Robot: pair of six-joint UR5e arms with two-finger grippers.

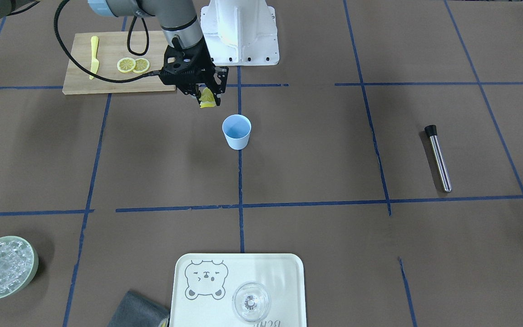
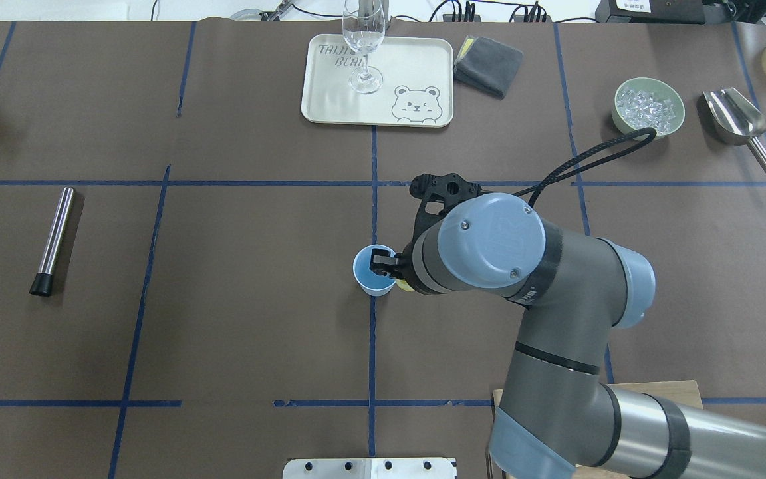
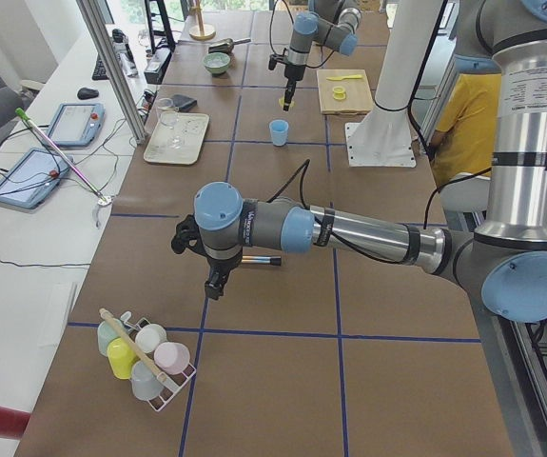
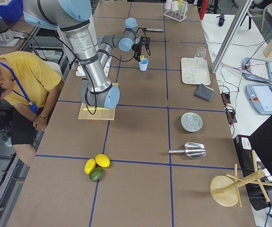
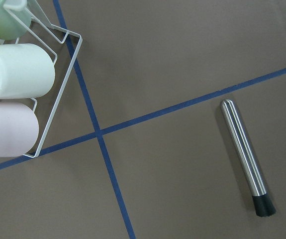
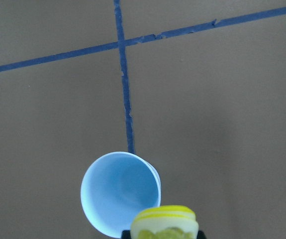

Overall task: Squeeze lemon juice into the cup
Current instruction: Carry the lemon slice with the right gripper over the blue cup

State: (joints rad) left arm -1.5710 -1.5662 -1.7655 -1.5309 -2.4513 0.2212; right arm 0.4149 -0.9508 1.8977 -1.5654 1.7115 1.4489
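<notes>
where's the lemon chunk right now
Front-facing view: the lemon is clamped in the right gripper, held in the air just up-left of the cup.

The tray (image 2: 336, 100) reads "TAIJI BEA…", partly hidden.

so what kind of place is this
Probably a robotics lab staged as a drinks bench: tape-gridded table, teach pendants beside it, and the right gripper holding a toy lemon near the cup.

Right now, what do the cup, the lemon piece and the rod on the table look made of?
cup: probably matte plastic; opaque, even pale blue, no glare.
lemon: likely moulded toy plastic; uniform yellow rind, slight sheen.
rod: polished metal with mirror-like streaks; the black end is possibly rubber.
</notes>
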